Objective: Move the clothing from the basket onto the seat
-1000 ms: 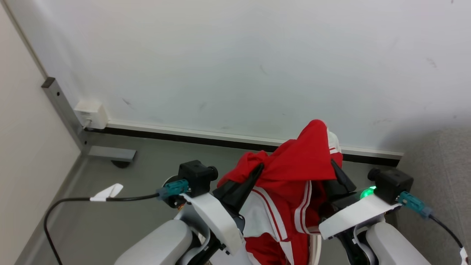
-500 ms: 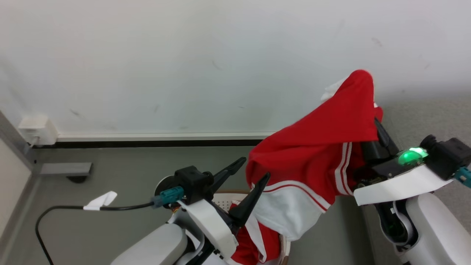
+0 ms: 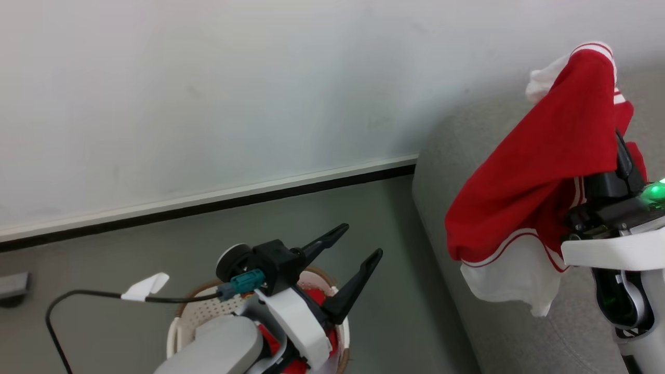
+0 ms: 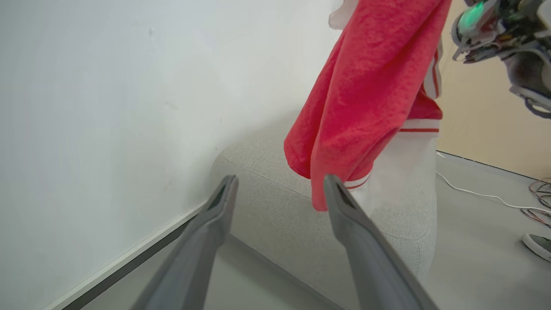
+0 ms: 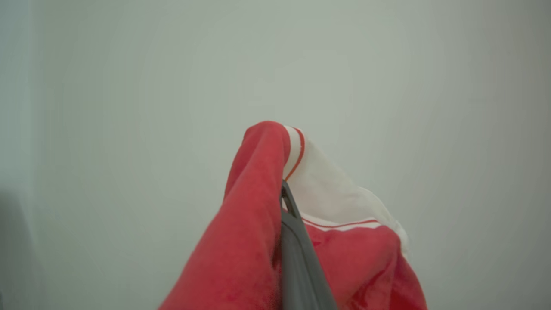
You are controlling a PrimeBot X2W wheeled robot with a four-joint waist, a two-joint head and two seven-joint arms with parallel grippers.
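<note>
A red garment with white panels and stripe trim, part of the clothing [image 3: 545,171], hangs from my right gripper [image 3: 619,143], which is shut on it above the light grey seat [image 3: 519,332]. In the right wrist view the clothing [image 5: 249,224] drapes over both sides of the shut fingers [image 5: 297,245]. My left gripper [image 3: 362,239] stands open and holds nothing, above the white perforated basket [image 3: 195,310], where more red fabric [image 3: 314,297] lies. The left wrist view looks between the open left gripper [image 4: 279,181] at the hanging clothing [image 4: 366,94] and the seat [image 4: 267,189].
A white wall with a dark baseboard [image 3: 208,205] runs behind the grey floor. A black cable with a white tag [image 3: 148,285] trails at the left. Thin cables [image 4: 473,193] and a shoe [image 4: 538,245] lie on the floor beyond the seat.
My left gripper has opened and let go of the garment. The right arm has carried the garment right, over the seat. The camera has turned right, bringing basket and seat into view.
</note>
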